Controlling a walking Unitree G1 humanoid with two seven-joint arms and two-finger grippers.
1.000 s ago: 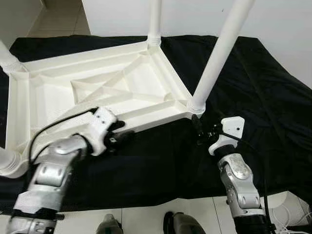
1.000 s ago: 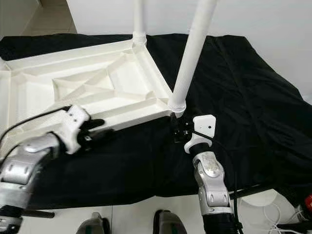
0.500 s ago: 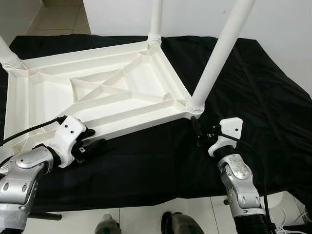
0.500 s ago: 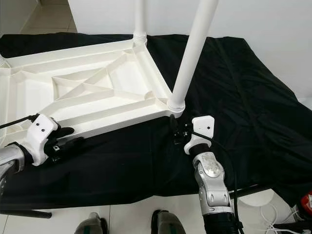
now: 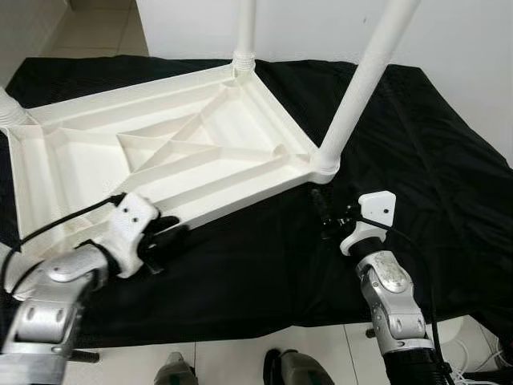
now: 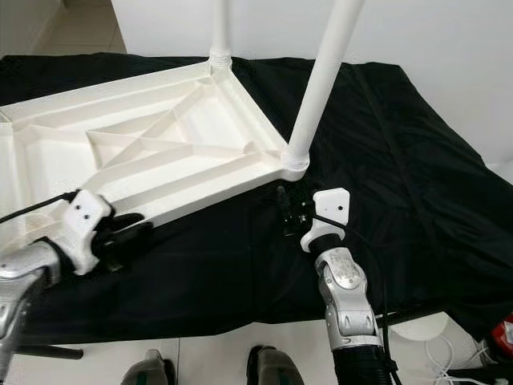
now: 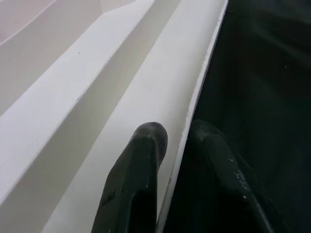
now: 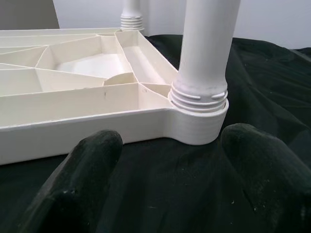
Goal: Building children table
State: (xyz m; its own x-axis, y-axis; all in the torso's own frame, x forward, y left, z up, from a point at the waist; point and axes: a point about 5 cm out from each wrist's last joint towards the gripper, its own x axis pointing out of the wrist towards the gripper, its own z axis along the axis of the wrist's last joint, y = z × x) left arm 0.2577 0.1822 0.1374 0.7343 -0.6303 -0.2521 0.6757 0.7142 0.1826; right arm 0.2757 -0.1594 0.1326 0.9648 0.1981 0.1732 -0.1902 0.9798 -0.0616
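Note:
The white plastic children's table (image 5: 88, 164) lies upside down on a black cloth, ribbed underside up. White legs stand in its corners: one near right (image 5: 365, 80), one far (image 5: 243, 32), one at the left (image 5: 8, 111). My left gripper (image 5: 172, 233) is at the table's near rim. In the left wrist view its fingers (image 7: 141, 165) pinch that thin rim (image 7: 194, 102), one on the white side and one on the cloth side. My right gripper (image 5: 319, 212) is open just in front of the near right leg's socket (image 8: 199, 119), fingers (image 8: 82, 174) spread, touching nothing.
The black cloth (image 5: 417, 160) covers the whole work surface and hangs over its front edge. A white wall (image 5: 321, 28) stands behind, and tiled floor (image 5: 232, 361) lies below with my feet on it. A white object with cables (image 6: 473, 361) sits at the lower right.
My left gripper slid left along the near rim, then came back a little to the right. The table's near right corner now lies slightly farther from my right gripper, which has barely moved.

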